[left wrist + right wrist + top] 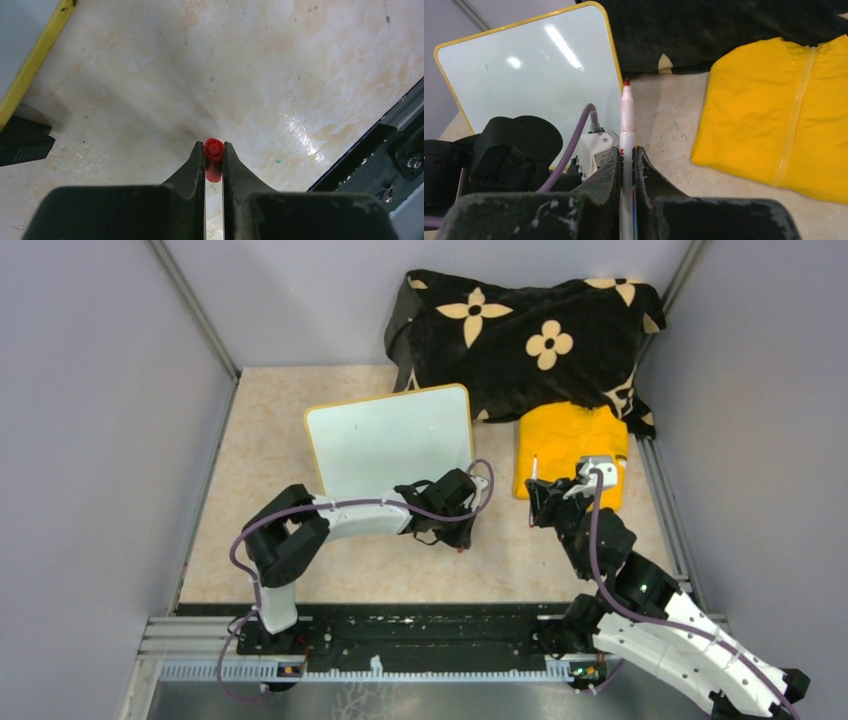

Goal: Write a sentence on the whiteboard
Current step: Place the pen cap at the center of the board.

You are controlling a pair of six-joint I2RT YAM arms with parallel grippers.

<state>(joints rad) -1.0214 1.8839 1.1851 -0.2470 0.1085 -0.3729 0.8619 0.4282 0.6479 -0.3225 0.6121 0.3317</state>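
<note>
1. Left pincer (214,150), closed on a red cap (214,161) over the table (280,75).
2. Right pincer (626,156), closed on the marker (627,117), red tip exposed.
3. Whiteboard (385,440), on the table just beyond the left pincer.

Plain grey walls (90,390) on three sides — a beige marbled tabletop (250,540), scuffed, patched with glossy glare.

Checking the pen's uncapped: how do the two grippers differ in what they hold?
The left gripper pinches a short red cap; the right gripper pinches a long white marker, red tip bare. The left faces the table; the right faces the whiteboard. Both are shut.
</note>
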